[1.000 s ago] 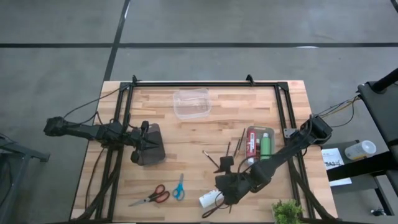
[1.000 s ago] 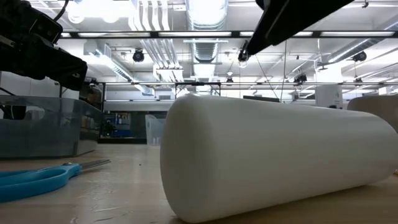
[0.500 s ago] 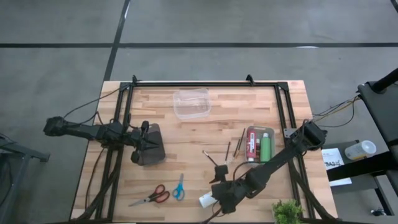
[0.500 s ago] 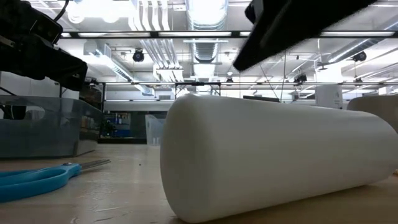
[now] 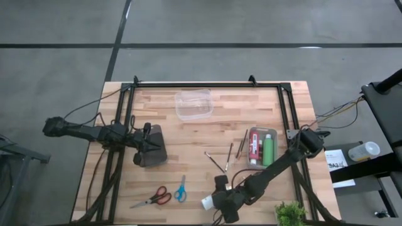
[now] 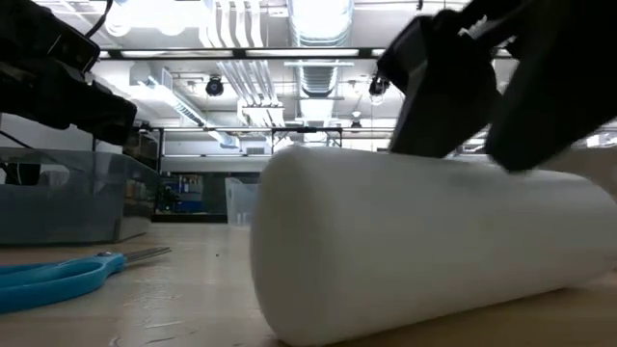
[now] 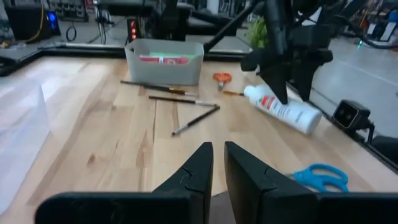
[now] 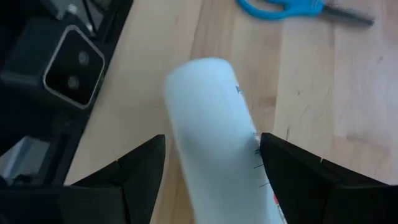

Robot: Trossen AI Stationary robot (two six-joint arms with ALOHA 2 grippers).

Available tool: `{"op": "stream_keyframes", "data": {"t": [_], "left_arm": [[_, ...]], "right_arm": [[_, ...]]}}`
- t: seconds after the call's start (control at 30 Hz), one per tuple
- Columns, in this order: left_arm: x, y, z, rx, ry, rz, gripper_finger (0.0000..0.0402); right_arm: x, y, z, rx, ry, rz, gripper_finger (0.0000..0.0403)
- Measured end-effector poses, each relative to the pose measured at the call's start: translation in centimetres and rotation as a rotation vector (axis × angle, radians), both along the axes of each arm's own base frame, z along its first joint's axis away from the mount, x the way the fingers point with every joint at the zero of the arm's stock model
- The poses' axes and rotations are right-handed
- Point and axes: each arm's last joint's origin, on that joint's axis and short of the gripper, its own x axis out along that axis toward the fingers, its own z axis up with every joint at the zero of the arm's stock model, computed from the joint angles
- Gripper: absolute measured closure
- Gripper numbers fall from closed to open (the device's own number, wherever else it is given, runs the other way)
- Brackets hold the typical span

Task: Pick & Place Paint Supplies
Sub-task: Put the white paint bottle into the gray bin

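Right gripper has slid down over the white bottle
Its fingers straddle the bottle, open, at the table's near edge; left gripper nearly closed, empty

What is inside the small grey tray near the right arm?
The grey tray holds a green bottle and a red bottle, lying side by side. Anything beneath them is hidden.

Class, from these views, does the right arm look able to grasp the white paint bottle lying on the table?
Probably yes: the right gripper is open, its fingers either side of the white paint bottle.
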Motion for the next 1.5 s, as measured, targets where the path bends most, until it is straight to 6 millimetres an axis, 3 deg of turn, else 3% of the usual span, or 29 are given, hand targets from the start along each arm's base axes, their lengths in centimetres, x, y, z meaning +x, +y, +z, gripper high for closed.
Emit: {"op": "stream_keyframes", "data": {"t": [0.4,0.73,1.0,1.2,1.37,1.5], "left_arm": [[0.0,0.0,0.0,0.000,0.002,0.000,0.0351],[0.0,0.0,0.0,0.000,0.002,0.000,0.0351],[0.0,0.0,0.0,0.000,0.002,0.000,0.0351],[0.0,0.0,0.0,0.000,0.002,0.000,0.0351],[0.0,0.0,0.0,0.000,0.002,0.000,0.0351],[0.0,0.0,0.0,0.000,0.002,0.000,0.0351]], "right_arm": [[-0.3,-0.2,-1.4,-0.021,0.042,-0.003,0.0145],[-0.2,-0.7,-1.9,0.052,0.084,-0.155,0.0146],[-0.2,-0.7,-1.9,0.051,0.084,-0.155,0.0203],[-0.2,-0.8,-1.9,0.039,0.072,-0.166,0.0211],[-0.3,-1.1,-1.3,-0.003,0.038,-0.209,0.0212],[-0.5,-1.6,0.8,-0.008,-0.040,-0.318,0.0213]]}}
